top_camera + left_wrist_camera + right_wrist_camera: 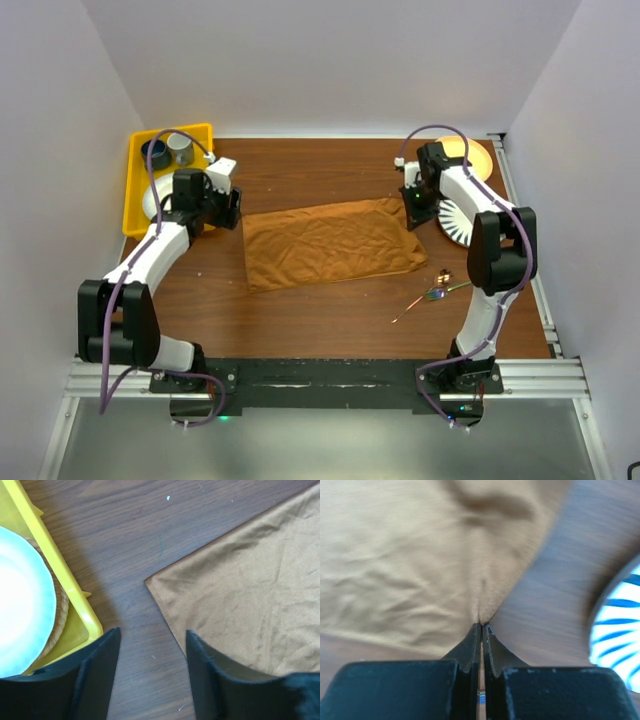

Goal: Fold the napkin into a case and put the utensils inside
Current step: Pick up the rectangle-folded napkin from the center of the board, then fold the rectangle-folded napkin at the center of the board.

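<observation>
The rust-brown napkin lies as a wide creased rectangle in the middle of the wooden table. My left gripper is open and empty just off its far left corner; one finger overlaps the cloth's left edge, the other stands over bare wood. My right gripper is shut on the napkin's right edge, and the cloth puckers up into the closed fingertips. The utensils, thin iridescent pieces, lie on the wood right of the napkin's near corner.
A yellow tray at the far left holds a white plate and cups. A blue-and-white striped plate and a yellow plate sit at the far right, the striped one close to my right gripper.
</observation>
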`<state>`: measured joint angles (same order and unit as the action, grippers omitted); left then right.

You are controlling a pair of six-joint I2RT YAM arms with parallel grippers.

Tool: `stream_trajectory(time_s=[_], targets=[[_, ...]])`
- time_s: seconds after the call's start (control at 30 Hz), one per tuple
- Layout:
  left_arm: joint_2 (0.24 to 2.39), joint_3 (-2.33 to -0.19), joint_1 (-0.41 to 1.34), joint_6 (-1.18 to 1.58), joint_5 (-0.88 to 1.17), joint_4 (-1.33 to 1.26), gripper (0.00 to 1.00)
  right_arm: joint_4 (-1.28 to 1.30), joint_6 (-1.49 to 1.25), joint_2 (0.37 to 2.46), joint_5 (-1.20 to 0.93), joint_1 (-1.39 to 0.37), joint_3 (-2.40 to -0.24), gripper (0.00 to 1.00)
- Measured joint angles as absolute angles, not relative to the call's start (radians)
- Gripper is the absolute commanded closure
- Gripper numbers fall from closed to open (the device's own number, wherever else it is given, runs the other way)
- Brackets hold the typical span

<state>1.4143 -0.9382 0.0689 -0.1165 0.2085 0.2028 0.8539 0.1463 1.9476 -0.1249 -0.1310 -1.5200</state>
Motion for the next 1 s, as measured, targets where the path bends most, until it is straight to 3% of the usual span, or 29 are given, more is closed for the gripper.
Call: stream_trajectory(time_s=[0.13,0.33,0.53,0.77,1.0], targets=[[1.428,-0.941,0.053,-0.127,0.238,0.214,0.24,0.865,0.139,1.914,-0.227,-0.206,-1.524,1.00],[1.455,-0.968,0.002,-0.143,0.296,0.261,0.23,0.852,0.084,1.947,-0.353,-0.422,-1.611,1.00],[1.462,-0.992,-0.081,-0.150,0.342,0.280,0.23,0.784,-0.004,2.145,-0.385,-0.591,-1.794,1.00],[1.462,-0.992,-0.109,-0.165,0.368,0.301,0.23,0.745,-0.059,2.326,-0.348,-0.693,-1.908,1.00],[1.467,-0.992,-0.113,-0.176,0.390,0.309,0.23,0.718,-0.057,2.301,-0.319,-0.686,-1.853,1.00]])
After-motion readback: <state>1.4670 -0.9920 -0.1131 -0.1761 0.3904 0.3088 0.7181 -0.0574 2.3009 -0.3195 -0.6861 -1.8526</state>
